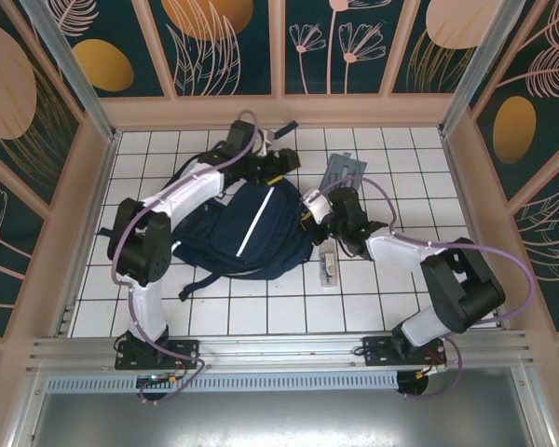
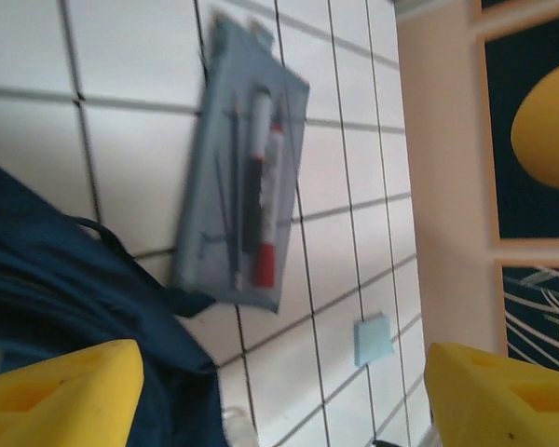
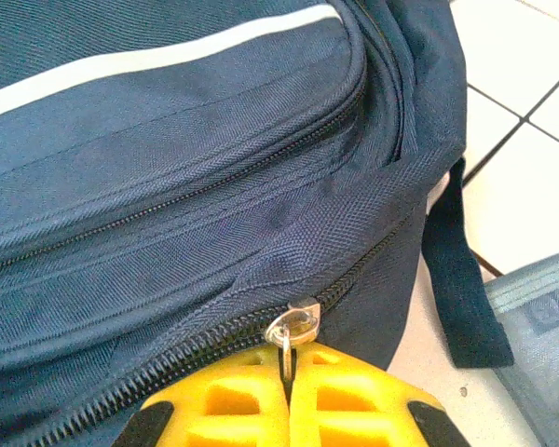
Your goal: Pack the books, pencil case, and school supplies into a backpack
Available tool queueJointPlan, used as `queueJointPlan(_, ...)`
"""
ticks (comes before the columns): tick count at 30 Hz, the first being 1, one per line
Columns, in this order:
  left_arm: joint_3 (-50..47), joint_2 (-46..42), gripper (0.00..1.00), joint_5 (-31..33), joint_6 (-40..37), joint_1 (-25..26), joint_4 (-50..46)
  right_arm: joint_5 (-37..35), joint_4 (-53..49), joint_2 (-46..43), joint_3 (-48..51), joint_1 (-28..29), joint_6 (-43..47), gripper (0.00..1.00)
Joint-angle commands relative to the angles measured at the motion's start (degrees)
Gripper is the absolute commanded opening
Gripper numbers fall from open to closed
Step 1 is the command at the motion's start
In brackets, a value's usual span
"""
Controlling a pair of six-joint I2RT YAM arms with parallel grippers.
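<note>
A: The pencil case (image 2: 242, 186) is being logged first. Where is it being found?

B: It is being seen flat on the tiled counter (image 1: 401, 158), just beside the top end of the backpack (image 1: 252, 228). Its near corner is meeting the navy fabric. Whether it is touching or tucked under cannot be told.

A: How is it being placed against the left pincer (image 2: 279, 405)?

B: In the left wrist view it is lying ahead of the pincer and a little to the left. Its long axis is running away from the pincer, slightly tilted. So the line between the two yellow fingers is being judged to cross its short width.

A: And the jaws?

B: The left jaws are being held wide, with nothing between them. The right pincer (image 3: 289, 400) is being seen pressed closed on the zipper pull (image 3: 293, 326) at the backpack's edge.

A: Which arm is being judged nearer?

B: In the top view both are near. The right is being occupied by the zipper, so the free left is being favoured for the pick-up.

A: How is the case looking?

B: It is being recorded as a flat grey pouch, longer than wide. A red-tipped pen (image 2: 265, 233) and a darker one are lying along its length. Finer detail is being lost to blur.

A: What is being noted further out?

B: The school supplies packet (image 1: 328, 265) is being noted on the counter by the backpack's near right side, well apart from the case. A small blue paper square (image 2: 374, 340) is lying beyond.
</note>
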State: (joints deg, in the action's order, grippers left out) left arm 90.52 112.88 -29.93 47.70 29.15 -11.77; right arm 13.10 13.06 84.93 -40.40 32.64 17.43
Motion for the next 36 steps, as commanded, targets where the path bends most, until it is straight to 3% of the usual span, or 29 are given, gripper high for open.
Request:
queueJointPlan(1,0.4,3.0,0.79,-3.0,3.7,1.9,3.5,0.5,7.5,-5.0,1.9,1.0,2.9,0.00)
queueJointPlan(7,1.0,4.8,0.78,-3.3,1.0,4.0,-1.1,-2.3,7.0,-6.4,2.8,1.1,3.9,0.00)
queueJointPlan(11,0.0,2.9,0.78,-0.1,-3.5,4.1,-7.0,-5.1,5.0,-5.4,2.1,1.0,4.3,0.00)
queueJointPlan(17,-0.5,1.2,0.77,1.5,-7.0,4.1,-13.3,-4.8,6.4,-5.1,2.3,1.0,4.2,0.00)
queueJointPlan(26,-1.6,3.7,0.66,0.8,-8.2,6.8,-14.0,-4.8,7.2,-3.7,0.8,2.7,5.5,0.00)
queueJointPlan(28,-1.7,5.1,0.59,0.0,-8.2,7.4,-13.4,-5.5,6.9,-3.2,0.0,3.4,6.3,0.00)
queueJointPlan(36,-2.6,6.8,0.04,-1.6,-9.4,7.6,-11.6,-7.1,4.5,-3.1,-2.3,3.7,8.1,0.00)
